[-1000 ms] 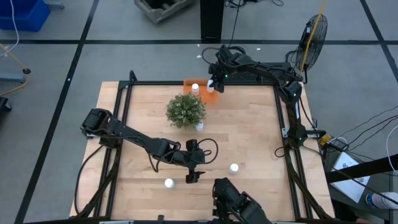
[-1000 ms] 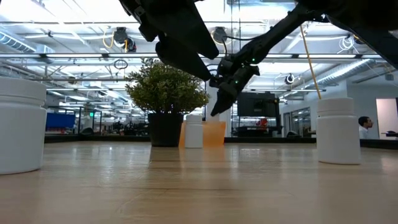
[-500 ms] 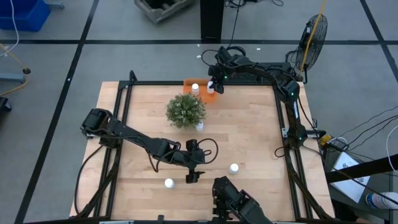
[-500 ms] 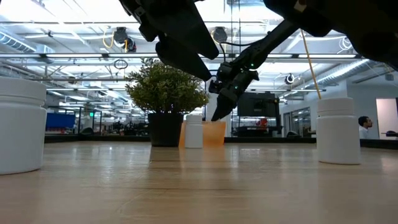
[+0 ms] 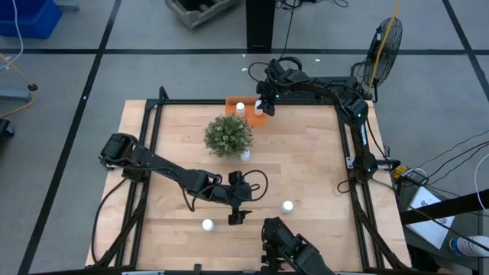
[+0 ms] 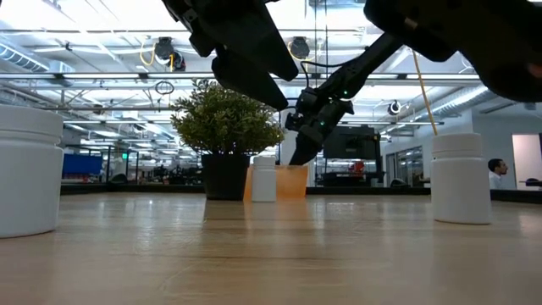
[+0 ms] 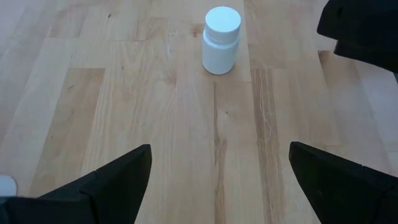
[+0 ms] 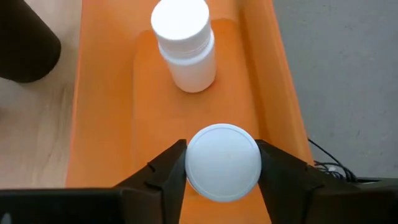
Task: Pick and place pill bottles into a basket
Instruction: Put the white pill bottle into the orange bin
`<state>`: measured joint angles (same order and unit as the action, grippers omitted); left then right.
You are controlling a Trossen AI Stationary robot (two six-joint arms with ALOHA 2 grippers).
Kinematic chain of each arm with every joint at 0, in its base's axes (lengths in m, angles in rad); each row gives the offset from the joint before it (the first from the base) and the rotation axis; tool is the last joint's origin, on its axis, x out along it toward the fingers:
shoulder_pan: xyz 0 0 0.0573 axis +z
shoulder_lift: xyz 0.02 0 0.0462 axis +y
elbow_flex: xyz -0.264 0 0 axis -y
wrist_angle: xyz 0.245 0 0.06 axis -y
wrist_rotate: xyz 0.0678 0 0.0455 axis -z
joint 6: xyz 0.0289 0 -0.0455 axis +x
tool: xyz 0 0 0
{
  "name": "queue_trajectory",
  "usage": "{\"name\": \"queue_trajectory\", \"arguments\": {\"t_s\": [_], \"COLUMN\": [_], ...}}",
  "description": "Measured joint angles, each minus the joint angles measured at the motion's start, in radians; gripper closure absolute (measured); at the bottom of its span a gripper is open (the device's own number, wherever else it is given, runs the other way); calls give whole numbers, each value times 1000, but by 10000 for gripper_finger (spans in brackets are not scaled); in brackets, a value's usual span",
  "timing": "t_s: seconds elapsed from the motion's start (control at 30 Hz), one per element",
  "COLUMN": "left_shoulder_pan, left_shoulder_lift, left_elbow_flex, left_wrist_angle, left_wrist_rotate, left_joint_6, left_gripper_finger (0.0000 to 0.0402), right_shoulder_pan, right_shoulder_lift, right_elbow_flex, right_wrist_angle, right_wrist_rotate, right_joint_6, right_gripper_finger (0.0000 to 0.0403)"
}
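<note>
The orange basket (image 5: 231, 101) sits at the table's far edge with one white pill bottle (image 8: 183, 43) standing upright in it. My right gripper (image 8: 222, 155) hangs over the basket (image 8: 106, 93), shut on a second pill bottle (image 8: 222, 163). Three more pill bottles stand on the table: one beside the plant (image 5: 244, 155), two near the front (image 5: 287, 206) (image 5: 207, 224). My left gripper (image 5: 235, 216) waits open above the wood between those two, and one of them (image 7: 221, 39) stands ahead of its fingers. My right gripper pinches the bottle between its two fingers (image 8: 165, 171), one on each side just under the white cap (image 8: 222, 163). The fingers slant down from the table's right side. The bottle stays upright, cap up, over the basket's floor; its base is hidden under the cap.
A bushy green potted plant (image 5: 228, 135) stands just in front of the basket. Part of another dark robot arm reaches in at the near edge. The black frame (image 5: 348, 153) runs along the table's sides. Bare wood lies to the right of the plant.
My right gripper has sunk a little toward the basket with the pill bottle still upright between its fingers.
</note>
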<state>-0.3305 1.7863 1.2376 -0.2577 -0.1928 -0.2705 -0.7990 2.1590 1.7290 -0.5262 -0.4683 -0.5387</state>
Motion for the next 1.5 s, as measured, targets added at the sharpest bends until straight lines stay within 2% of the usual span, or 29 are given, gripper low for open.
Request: {"name": "queue_trajectory", "arguments": {"t_s": [0.4, 0.73, 0.87, 1.0, 1.17, 1.37, 1.5], "left_shoulder_pan": [0, 0, 0, -3, -43, -120, -160], "left_shoulder_lift": [0, 0, 0, 0, 0, -15, -30], "left_elbow_flex": [0, 0, 0, 0, -10, -121, -221], "left_wrist_angle": [0, 0, -4, -59, -114, -78, 40], "left_wrist_rotate": [9, 10, 11, 9, 8, -65, -133], "left_joint_6": [2, 14, 27, 22, 6, -65, -108], "left_gripper_finger": [16, 16, 16, 16, 16, 16, 16], "right_shoulder_pan": [0, 15, 23, 53, 151, 306, 402], "right_shoulder_lift": [0, -48, -128, -249, -405, -591, -703], "right_elbow_flex": [0, 0, 0, 1, -62, -220, -374], "right_wrist_angle": [-27, -25, -62, -233, -390, -366, -234], "right_wrist_rotate": [3, 27, 28, 28, 27, 46, 45], "right_joint_6": [-30, -52, -25, 4, 60, 177, 285], "right_gripper_finger": [161, 118, 112, 112, 112, 112, 112]}}
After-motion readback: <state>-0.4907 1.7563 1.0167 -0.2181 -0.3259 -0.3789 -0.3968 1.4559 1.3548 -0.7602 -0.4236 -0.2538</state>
